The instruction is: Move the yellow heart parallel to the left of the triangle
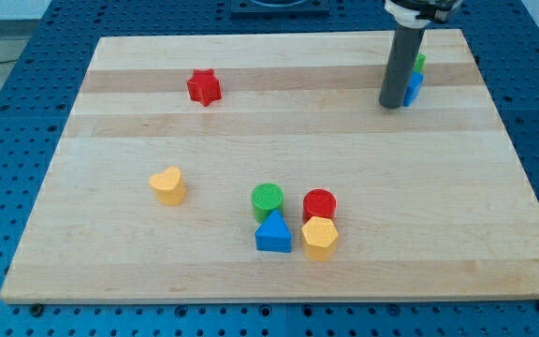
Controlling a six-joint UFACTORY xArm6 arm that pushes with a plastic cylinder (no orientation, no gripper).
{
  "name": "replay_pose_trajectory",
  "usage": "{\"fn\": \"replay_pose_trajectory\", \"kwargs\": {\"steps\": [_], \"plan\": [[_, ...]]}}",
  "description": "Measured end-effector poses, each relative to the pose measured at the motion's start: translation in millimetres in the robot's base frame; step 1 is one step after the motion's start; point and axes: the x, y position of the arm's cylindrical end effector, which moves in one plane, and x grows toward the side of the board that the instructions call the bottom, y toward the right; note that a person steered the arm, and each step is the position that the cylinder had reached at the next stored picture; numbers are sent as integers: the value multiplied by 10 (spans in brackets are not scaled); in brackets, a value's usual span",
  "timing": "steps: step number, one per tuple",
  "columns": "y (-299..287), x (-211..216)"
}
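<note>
Tip (392, 105) far from yellow heart (168, 185) — seemingly upright.

You will find no lettering, label, brand, number or sign to read anywhere in this view. The wooden board (279, 122) shows only bare grain, and the blue perforated surface (7, 140) around it carries plain holes. At the upper right of the frame, the white collar (417, 11) above the rod may bear a marking, but it is cut off by the frame's edge and nothing there is legible.
</note>
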Motion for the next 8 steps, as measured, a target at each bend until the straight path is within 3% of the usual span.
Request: {"fn": "replay_pose_trajectory", "kwargs": {"steps": [2, 3, 5, 8], "plan": [[0, -154], [-76, 21], [-791, 950], [-2213, 940]]}}
